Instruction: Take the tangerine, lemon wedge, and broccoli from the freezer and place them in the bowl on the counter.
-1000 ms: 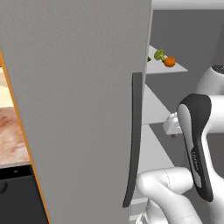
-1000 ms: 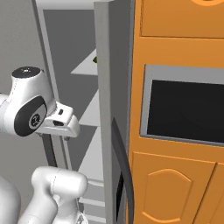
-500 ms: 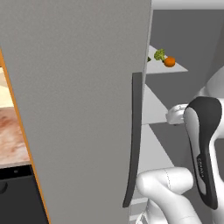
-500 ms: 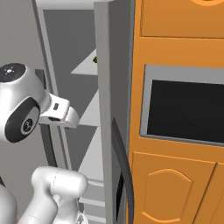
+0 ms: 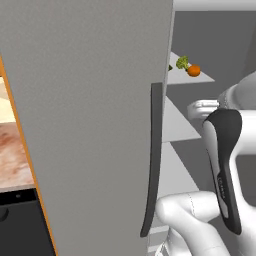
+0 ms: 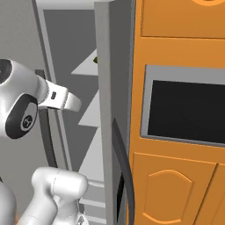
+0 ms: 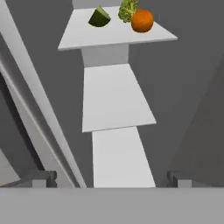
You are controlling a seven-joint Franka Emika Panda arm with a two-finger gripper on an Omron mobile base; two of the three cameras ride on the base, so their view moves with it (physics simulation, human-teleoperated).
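Orange tangerine (image 7: 142, 20) touches the broccoli (image 7: 127, 9) on the far shelf; your gripper's (image 7: 111, 179) jaws are spread wide, so reaching in could knock both.

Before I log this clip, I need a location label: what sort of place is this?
Most likely a kitchen. An open grey freezer holds a tangerine and broccoli on a shelf, orange cabinets frame a built-in dark-fronted appliance, and marbled counter shows beside it.
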